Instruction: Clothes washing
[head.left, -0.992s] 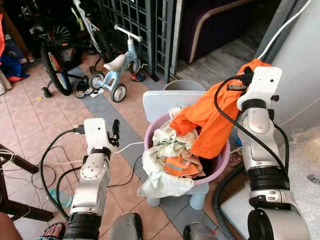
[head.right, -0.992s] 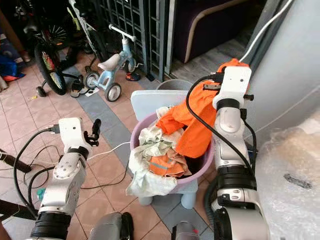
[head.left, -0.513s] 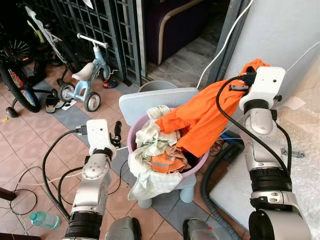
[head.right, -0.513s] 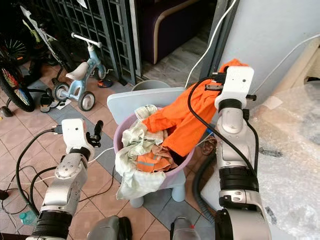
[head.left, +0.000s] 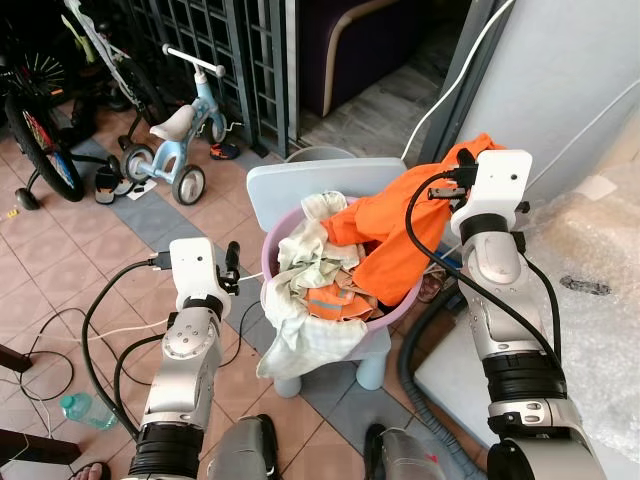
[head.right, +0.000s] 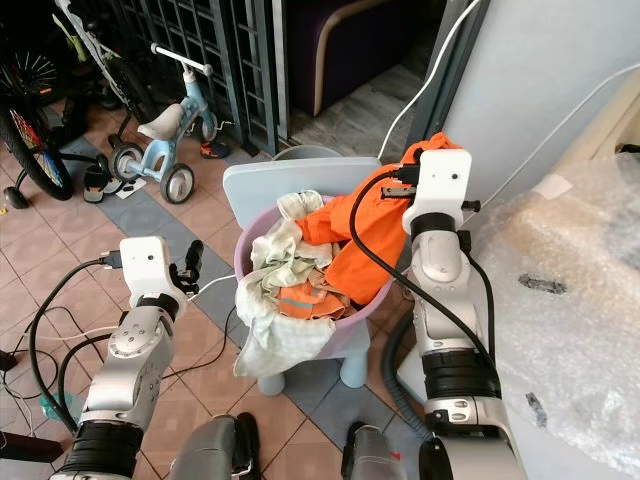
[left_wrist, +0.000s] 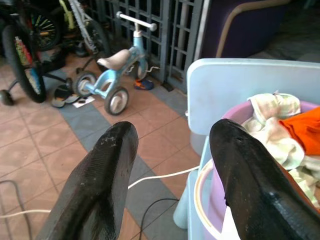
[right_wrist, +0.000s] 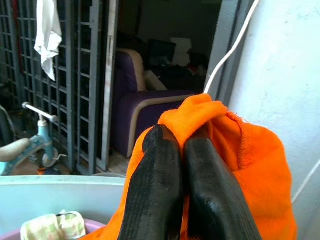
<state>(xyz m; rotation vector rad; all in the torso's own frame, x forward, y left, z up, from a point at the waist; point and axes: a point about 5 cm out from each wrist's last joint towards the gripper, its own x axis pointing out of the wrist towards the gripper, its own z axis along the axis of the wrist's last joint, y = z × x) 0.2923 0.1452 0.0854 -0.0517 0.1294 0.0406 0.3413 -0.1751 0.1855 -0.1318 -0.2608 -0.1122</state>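
Two claws are up, but only one is working. The right claw (right_wrist: 170, 165) is pinched tight on a fold of the orange garment (head.left: 400, 235), holding it up at the right side of the purple basin (head.left: 400, 310). Most of the cloth hangs from the fingers down into the heap, so its tail is not yet free of the other laundry. I'd judge it is gripped by that bunched top edge so that the rest can peel away under its own weight as the arm rises.

The basin sits on a small pale blue chair (head.left: 300, 190), which brings it up within reach of the arms. In it lie a pale patterned cloth (head.left: 300, 300) spilling over the near left rim and an orange-and-grey striped piece (head.left: 335, 300) in the middle.

The left claw (left_wrist: 172, 165) hovers just left of the basin with its fingers spread wide and nothing between them. It looks parked there to steady the basin or take the next piece.

On the tiled floor (head.left: 60, 260) to the far left stand a light blue tricycle (head.left: 180, 135) and a bicycle wheel (head.left: 40, 150), well apart from the work. White and black cables trail near the chair legs and could snag a foot. To the right is a surface under bubble wrap (head.right: 580, 290).
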